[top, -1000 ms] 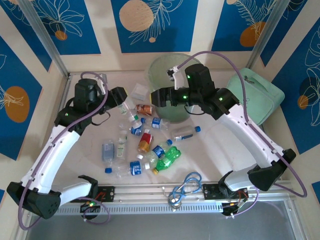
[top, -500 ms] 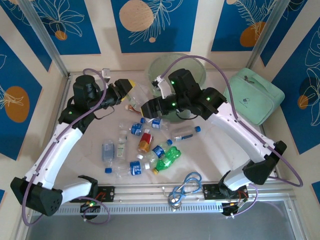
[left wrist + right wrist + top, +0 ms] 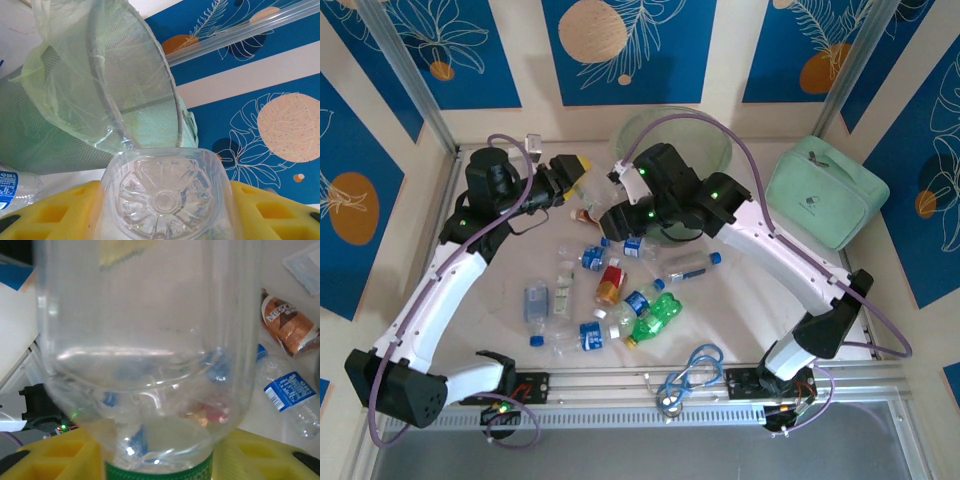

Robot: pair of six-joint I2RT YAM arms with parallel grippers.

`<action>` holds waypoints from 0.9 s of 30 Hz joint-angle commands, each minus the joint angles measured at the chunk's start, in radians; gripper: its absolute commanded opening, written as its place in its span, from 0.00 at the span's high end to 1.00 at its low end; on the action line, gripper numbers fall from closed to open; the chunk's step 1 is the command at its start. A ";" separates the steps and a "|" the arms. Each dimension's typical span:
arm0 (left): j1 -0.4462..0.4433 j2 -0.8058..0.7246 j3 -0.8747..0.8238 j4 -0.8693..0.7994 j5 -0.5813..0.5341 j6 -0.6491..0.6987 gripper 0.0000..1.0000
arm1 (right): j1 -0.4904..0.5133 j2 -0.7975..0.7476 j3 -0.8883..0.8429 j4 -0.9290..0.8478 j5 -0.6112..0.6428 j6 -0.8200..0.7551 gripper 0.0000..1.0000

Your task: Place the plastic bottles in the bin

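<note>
My left gripper (image 3: 578,182) is shut on a clear bottle (image 3: 167,197), whose ribbed base sits between the yellow pads (image 3: 55,212), raised left of the bin. The pale green bin (image 3: 712,142) stands at the back centre, and its rim and liner (image 3: 125,85) loom just ahead in the left wrist view. My right gripper (image 3: 612,214) is closing on the green-labelled end of the same bottle, held above the table in front of the bin. Several crushed bottles lie below: a red one (image 3: 610,280), a green one (image 3: 656,317), blue-labelled ones (image 3: 590,335) and a brown-labelled one (image 3: 287,325).
A mint-green soft case (image 3: 822,192) lies at the right, close to the bin. A coiled blue cable (image 3: 688,374) rests by the front rail. The corner of a flat clear bag (image 3: 305,267) lies near the brown-labelled bottle. The two grippers are close together.
The left gripper lifted its bottle a little higher and turned it toward the bin. The right arm moved a little left and down, to the same bottle.
</note>
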 commanded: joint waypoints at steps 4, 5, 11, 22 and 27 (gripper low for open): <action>0.027 0.009 -0.012 0.027 0.039 0.000 0.57 | 0.005 0.005 0.043 -0.013 0.046 -0.014 0.63; 0.028 0.011 -0.014 0.029 0.039 0.002 0.51 | 0.005 0.007 0.044 -0.012 0.050 -0.016 0.64; 0.032 -0.004 0.006 -0.025 -0.014 0.084 0.00 | -0.026 0.013 0.068 0.010 0.092 -0.016 0.67; 0.034 -0.122 -0.014 -0.248 -0.269 0.284 0.00 | -0.205 0.157 0.309 -0.064 0.146 0.032 0.68; 0.034 -0.160 -0.097 -0.272 -0.302 0.285 0.00 | -0.306 0.250 0.393 -0.097 0.125 0.047 0.68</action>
